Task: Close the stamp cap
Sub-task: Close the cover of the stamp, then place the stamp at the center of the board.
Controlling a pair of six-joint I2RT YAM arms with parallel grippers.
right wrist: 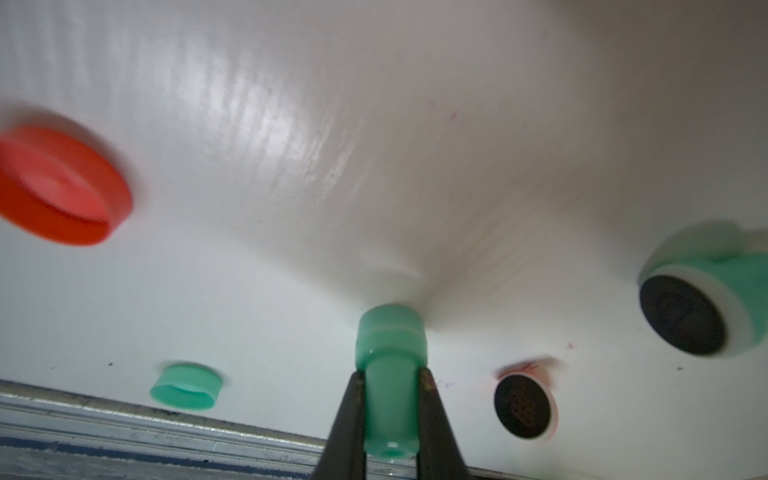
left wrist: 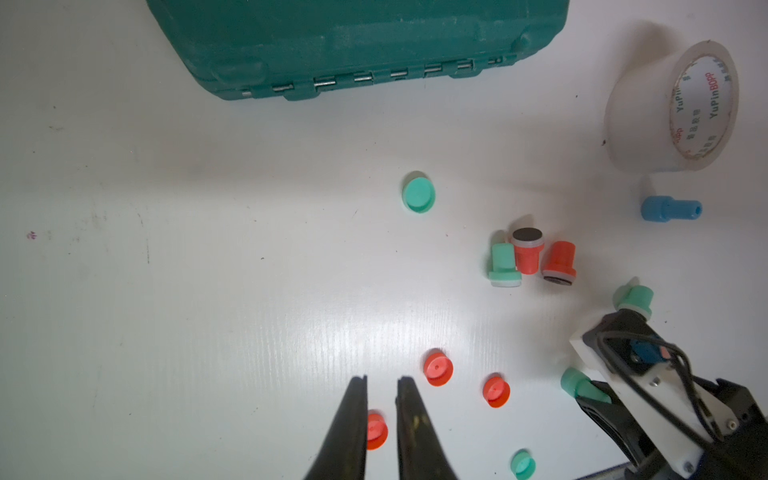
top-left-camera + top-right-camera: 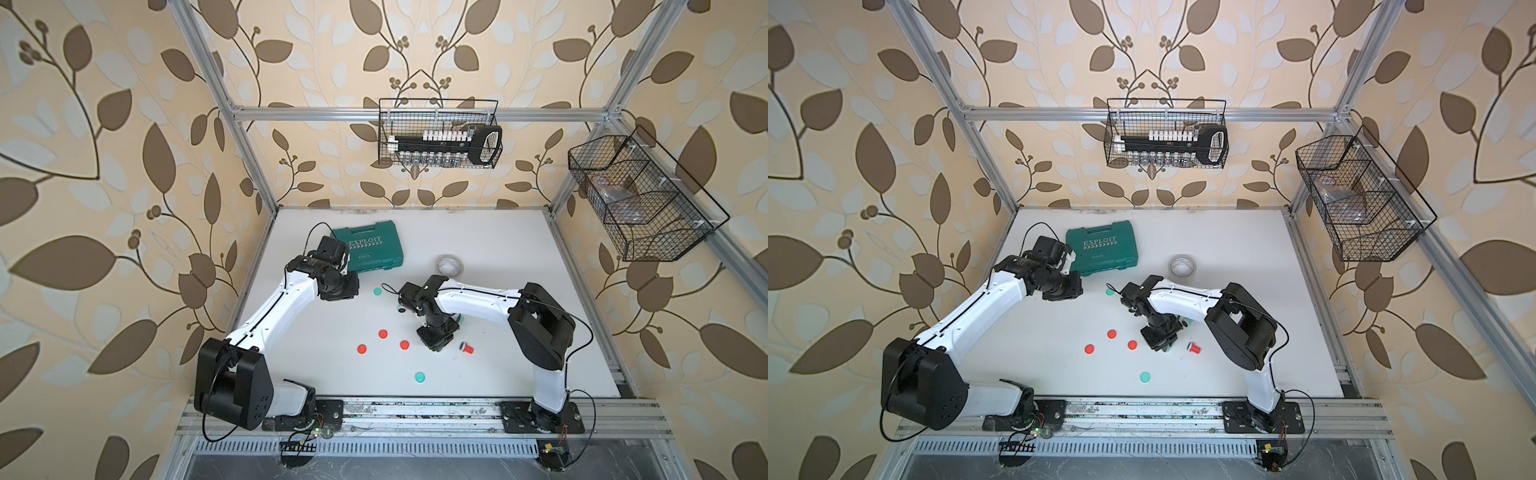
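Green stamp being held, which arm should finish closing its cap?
Right. The right gripper is shut on the green stamp by its stem, wide end toward the table. The left gripper hangs empty, jaws slightly apart, off by the green case.

Cream wallpaper (image 3: 124, 124), printed with brown and pale leaves on dark stems, is seen covering the left, far and right walls. An aluminium frame (image 3: 311, 113) is set against it, with a horizontal bar along the far wall and slanted posts coming down to the far corners. A white table (image 3: 498, 249) is laid out as the floor, lightly scuffed, and a soft glare is caught on it in the left wrist view. A black wire basket (image 3: 384, 137) is hung from the far bar, and a second wire basket (image 3: 665, 237) is fixed at the right post. Along the near edge a metal rail (image 3: 415, 409) is bolted, with a slotted strip (image 3: 415, 446) nearer still.
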